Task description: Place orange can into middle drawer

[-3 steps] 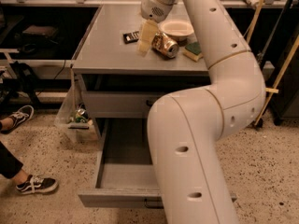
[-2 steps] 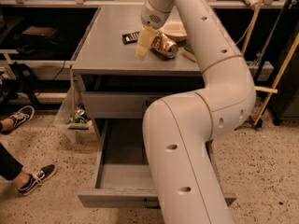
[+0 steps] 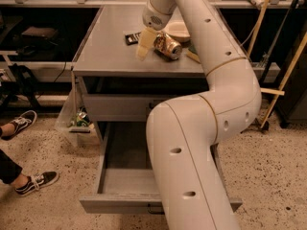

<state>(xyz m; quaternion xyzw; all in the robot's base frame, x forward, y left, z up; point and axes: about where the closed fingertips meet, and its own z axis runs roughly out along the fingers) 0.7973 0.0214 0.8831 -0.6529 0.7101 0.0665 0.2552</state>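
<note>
The orange can [image 3: 169, 46] lies on its side on the grey cabinet top [image 3: 110, 51], right of the middle. My gripper [image 3: 144, 46] hangs from the long white arm and sits low over the top, right beside the can's left end. The middle drawer [image 3: 125, 178] is pulled out below; it looks empty, and the arm hides its right part. The closed drawer front [image 3: 115, 107] sits just above it.
A black flat packet [image 3: 132, 37] lies behind the gripper. A pale bowl [image 3: 178, 30] and a sponge edge [image 3: 193, 55] are near the can. A plastic bin of trash [image 3: 76, 120] stands left of the cabinet. A person's shoes [image 3: 36, 182] are at the left. Broom handles [image 3: 283, 75] lean at the right.
The gripper has come down and shifted slightly left beside the can. The arm's elbow has shifted only slightly. The can has stayed put.
</note>
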